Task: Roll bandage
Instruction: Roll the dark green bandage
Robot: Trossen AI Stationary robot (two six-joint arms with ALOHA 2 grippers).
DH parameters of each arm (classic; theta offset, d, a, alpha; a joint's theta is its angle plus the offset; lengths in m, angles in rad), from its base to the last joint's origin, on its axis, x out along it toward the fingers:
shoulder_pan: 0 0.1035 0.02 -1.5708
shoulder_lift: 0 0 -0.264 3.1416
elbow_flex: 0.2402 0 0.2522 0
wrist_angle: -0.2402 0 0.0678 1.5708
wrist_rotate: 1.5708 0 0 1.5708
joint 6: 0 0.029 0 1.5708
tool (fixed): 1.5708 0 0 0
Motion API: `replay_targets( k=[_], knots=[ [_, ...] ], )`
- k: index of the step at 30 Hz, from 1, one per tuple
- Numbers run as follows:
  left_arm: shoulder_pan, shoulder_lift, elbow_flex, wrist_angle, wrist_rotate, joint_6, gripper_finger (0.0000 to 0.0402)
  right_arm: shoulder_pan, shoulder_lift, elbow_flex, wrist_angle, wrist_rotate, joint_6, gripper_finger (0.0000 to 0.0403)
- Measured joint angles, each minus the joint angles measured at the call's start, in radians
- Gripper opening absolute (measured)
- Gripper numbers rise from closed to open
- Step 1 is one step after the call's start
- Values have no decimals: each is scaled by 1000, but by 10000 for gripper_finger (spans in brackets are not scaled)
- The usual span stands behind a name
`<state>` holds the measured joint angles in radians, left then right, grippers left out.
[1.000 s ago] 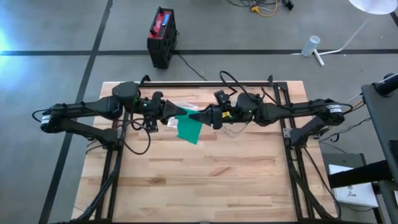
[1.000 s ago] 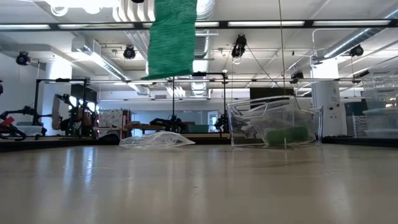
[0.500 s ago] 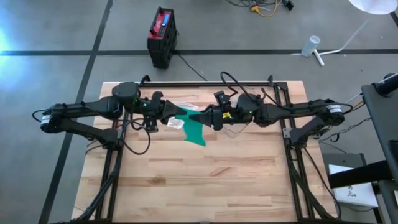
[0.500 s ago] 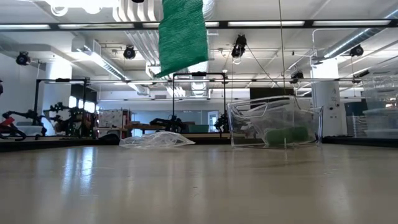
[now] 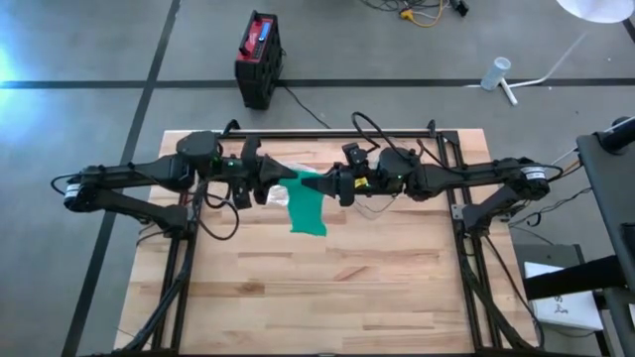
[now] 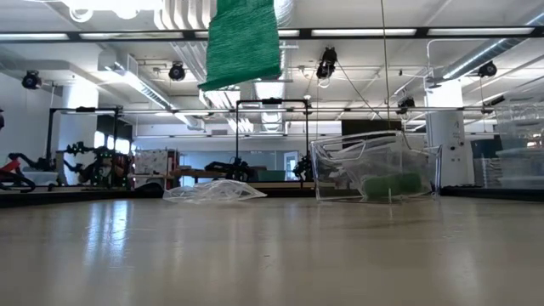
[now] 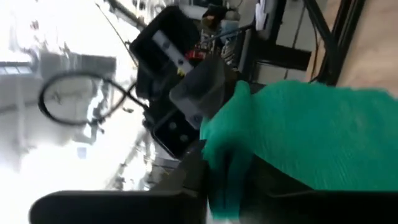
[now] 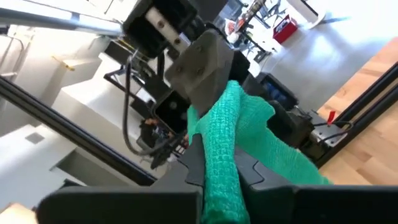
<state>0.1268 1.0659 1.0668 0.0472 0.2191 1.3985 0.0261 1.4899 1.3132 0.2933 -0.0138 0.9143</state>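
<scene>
High view: two grippers, left (image 5: 282, 180) and right (image 5: 312, 184), one green bandage (image 5: 307, 209)

The bandage (image 5: 307, 206) hangs between the two arms above the table (image 5: 327, 297), well off its top.

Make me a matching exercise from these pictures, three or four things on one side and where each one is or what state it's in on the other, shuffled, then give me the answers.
Things:
1. green bandage
2. clear plastic box
3. crumpled plastic wrapper
4. right gripper

Places or states:
A. lying flat on the table
B. shut on the bandage's top edge
C. hanging in the air between both grippers
D. standing on the table with something green inside

Pairs: 1-C, 2-D, 3-A, 4-B
</scene>
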Motion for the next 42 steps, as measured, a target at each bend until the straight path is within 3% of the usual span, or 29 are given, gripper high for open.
replay_targets(
  k=[4,6,10,12,15,19,23,27,32,35,42],
  knots=[
    [3,-29,0,-35,-5,-186,95,4,0,0,-5,-28,-29,24],
    [2,-49,0,-41,-22,-373,128,4,-5,0,-8,-67,-69,28],
    [3,-105,0,-69,-174,-791,198,21,-23,0,-26,-122,-196,25],
    [3,-129,0,-104,-174,-940,229,30,-36,0,-66,-126,-281,19],
    [0,-137,-1,-100,-44,-1163,272,30,-45,0,-105,-123,-445,17],
    [-2,-115,-2,-85,212,-1388,316,28,-49,0,-129,-117,-650,18],
    [-15,-79,-3,-99,236,-1415,347,29,-50,0,-166,-117,-851,18],
    [-16,-50,-3,-93,97,-1423,366,28,-50,0,-179,-41,-916,18],
    [-18,-7,-3,-97,2,-1392,376,27,-50,0,-225,21,-1035,18],
    [-17,8,-3,-92,-54,-1367,377,28,-50,0,-233,73,-1054,18],
    [-17,68,-6,-54,-64,-1349,374,27,-50,0,-290,175,-1058,18]
  ],
)
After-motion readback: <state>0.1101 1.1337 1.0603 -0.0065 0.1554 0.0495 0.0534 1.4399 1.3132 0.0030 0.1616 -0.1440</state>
